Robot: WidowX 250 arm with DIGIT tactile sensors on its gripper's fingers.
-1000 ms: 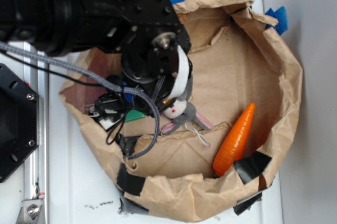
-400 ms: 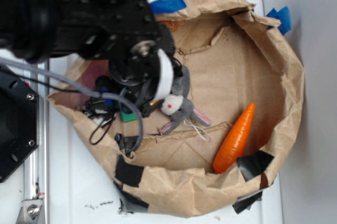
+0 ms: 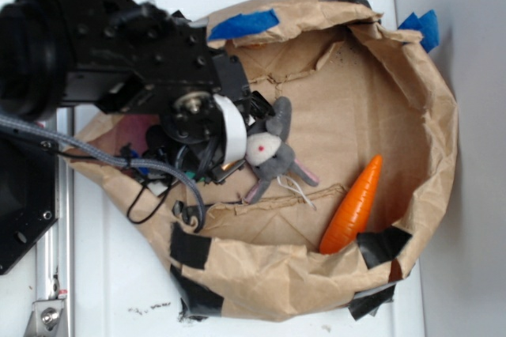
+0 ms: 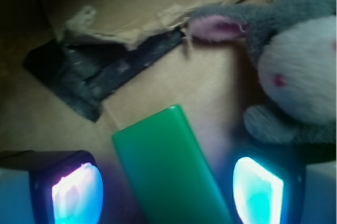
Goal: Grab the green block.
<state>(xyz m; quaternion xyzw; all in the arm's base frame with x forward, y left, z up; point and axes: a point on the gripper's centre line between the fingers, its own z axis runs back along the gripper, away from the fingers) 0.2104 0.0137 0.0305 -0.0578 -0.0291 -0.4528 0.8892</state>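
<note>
Green block (image 4: pixel 166 169) lies flat on the brown paper floor of the bag (image 3: pixel 395 100), seen clearly only in the wrist view; the arm hides most of it in the exterior view. It sits between the two glowing fingertips (image 4: pixel 76 195), angled a bit, w/ clear gaps on both sides. Claw (image 4: pixel 167 192) is wide open, holding nothing. Grey plush bunny (image 4: pixel 295 82) is just beside the right fingertip, maybe touching; black tape patch (image 4: pixel 100 74) lies beyond the block. Orange carrot (image 3: pixel 353 210) is well apart. Step in hand, I'd say: lined up over the block, grasp not yet made. Next probably needs a short drop, then closing on the block w/o catching the bunny.
</note>
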